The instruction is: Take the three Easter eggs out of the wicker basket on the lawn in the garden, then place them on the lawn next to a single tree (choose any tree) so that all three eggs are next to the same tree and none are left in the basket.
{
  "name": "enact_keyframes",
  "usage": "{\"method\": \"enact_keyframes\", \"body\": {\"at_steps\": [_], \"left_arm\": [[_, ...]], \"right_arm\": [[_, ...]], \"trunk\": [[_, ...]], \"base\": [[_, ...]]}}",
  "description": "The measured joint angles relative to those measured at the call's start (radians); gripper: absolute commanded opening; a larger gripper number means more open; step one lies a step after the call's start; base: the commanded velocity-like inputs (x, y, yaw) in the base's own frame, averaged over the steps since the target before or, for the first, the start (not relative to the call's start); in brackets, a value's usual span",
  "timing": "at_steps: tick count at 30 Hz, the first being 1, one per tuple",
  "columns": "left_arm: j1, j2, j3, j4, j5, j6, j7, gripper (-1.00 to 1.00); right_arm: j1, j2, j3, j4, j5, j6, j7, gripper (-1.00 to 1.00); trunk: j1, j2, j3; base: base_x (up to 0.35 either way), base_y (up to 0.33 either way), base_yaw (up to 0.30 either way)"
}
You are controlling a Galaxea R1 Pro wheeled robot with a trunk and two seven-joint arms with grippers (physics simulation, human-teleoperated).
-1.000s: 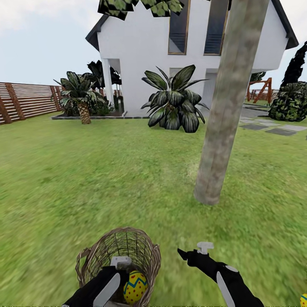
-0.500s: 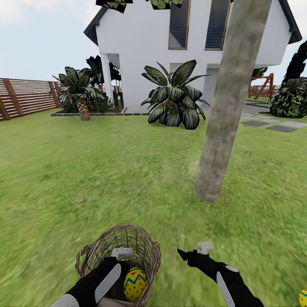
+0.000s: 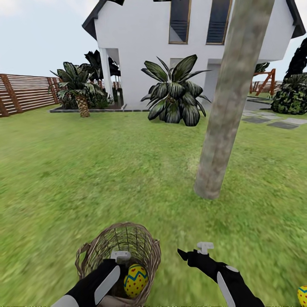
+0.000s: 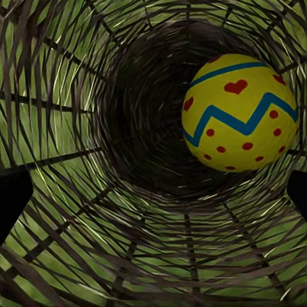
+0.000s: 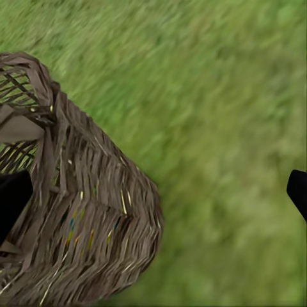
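Egg (image 4: 240, 114) – glossy, dotted, zigzag-banded – inside open-weave wicker basket (image 3: 143, 245)

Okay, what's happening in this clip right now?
The robot stands on the lawn near a tree. Its left claw is open, reaching into the wicker basket, where one Easter egg lies ungripped. The right claw hangs open and empty over the grass beside the basket. Another egg already lies on the grass at the robot's right.
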Motion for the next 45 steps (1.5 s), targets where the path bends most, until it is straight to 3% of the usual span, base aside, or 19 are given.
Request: {"method": "enact_keyframes", "body": {"at_steps": [19,26,32,45], "left_arm": [[-0.007,-0.003,-0.001,0.000,-0.002,0.003,-0.028,1.00],[-0.071,-0.005,0.000,0.000,-0.001,0.078,-0.029,1.00],[-0.136,-0.009,0.001,0.001,-0.002,0.179,-0.024,1.00],[-0.217,-0.017,0.025,0.001,-0.002,0.350,-0.018,1.00]], "right_arm": [[0.000,0.000,0.001,0.000,-0.001,0.000,-0.008,1.00],[0.000,0.000,0.002,0.001,-0.001,0.000,-0.011,1.00],[0.000,0.001,0.002,0.002,-0.001,0.000,-0.011,1.00],[0.000,-0.001,0.002,0.002,-0.001,0.000,-0.009,1.00]], "trunk": [[0.000,0.000,-0.031],[0.000,0.000,-0.042],[0.000,0.000,-0.052],[0.000,0.000,-0.073]], "base": [[0.000,0.000,0.000],[0.000,0.000,0.000],[0.000,0.000,0.000],[0.000,0.000,0.000]]}}
